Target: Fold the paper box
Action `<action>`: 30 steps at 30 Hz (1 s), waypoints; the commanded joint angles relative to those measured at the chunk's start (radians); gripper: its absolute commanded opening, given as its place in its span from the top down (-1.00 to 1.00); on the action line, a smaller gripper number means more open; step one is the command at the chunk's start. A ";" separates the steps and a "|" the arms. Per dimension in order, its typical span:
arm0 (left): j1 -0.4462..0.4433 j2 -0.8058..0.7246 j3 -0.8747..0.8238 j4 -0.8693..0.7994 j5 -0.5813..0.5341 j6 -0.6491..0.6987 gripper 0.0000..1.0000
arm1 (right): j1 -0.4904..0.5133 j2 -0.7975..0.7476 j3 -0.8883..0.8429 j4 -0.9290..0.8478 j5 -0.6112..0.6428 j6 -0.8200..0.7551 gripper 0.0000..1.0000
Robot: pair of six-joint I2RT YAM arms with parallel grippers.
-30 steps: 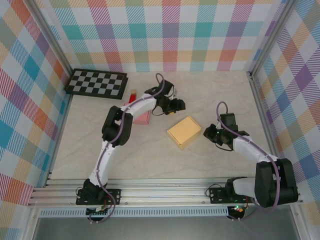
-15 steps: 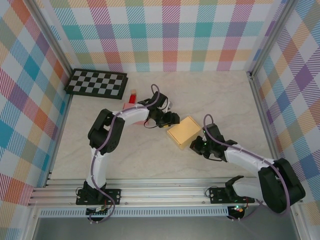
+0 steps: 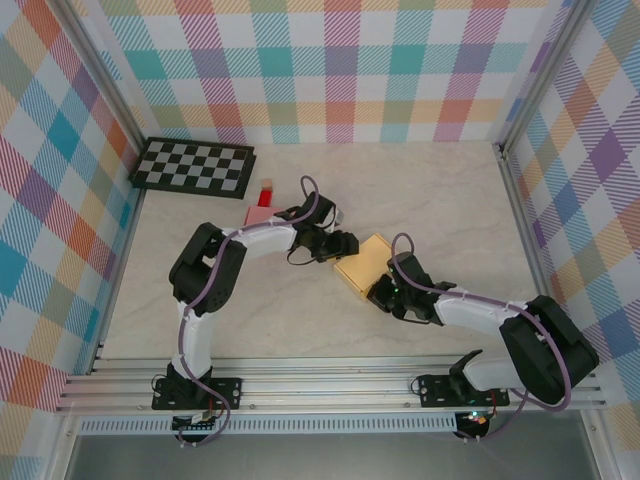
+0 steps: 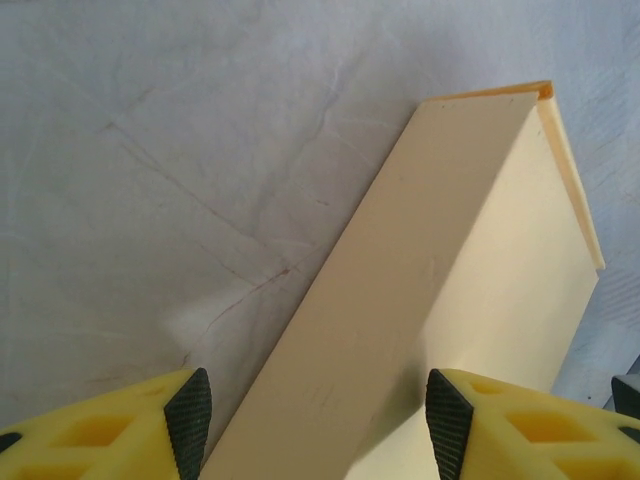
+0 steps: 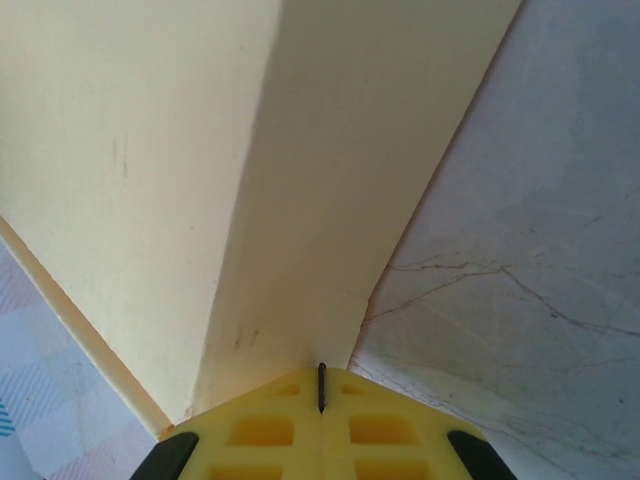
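Tan paper box (image 3: 362, 266) is laid on the surface (image 3: 450, 200), long axis diagonal from near-left to far-right. The closed right hand (image 3: 382, 295) is pressed to its near side. The left hand (image 3: 347, 245) is spread half-open around its far-left corner, and a pink box (image 3: 260, 215) is set beyond.

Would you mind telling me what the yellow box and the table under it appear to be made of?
The yellow box looks like thin matte card or stiff paper: flat uniform faces, sharp creases, a thin lip along one edge. The table looks marble-patterned, pale with fine dark veins; stone, laminate or printed sheet cannot be told apart.
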 commanded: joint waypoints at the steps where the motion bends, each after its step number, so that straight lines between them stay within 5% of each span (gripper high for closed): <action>1: -0.011 -0.047 -0.035 -0.001 -0.022 -0.036 -0.21 | 0.012 0.021 -0.020 0.052 0.023 0.052 0.86; 21: -0.142 -0.153 -0.264 0.177 -0.176 -0.398 -0.14 | 0.093 0.023 -0.078 0.340 0.089 0.411 0.91; 30: -0.224 -0.110 -0.224 0.221 -0.160 -0.484 -0.13 | 0.149 0.130 0.036 0.526 0.042 0.424 0.91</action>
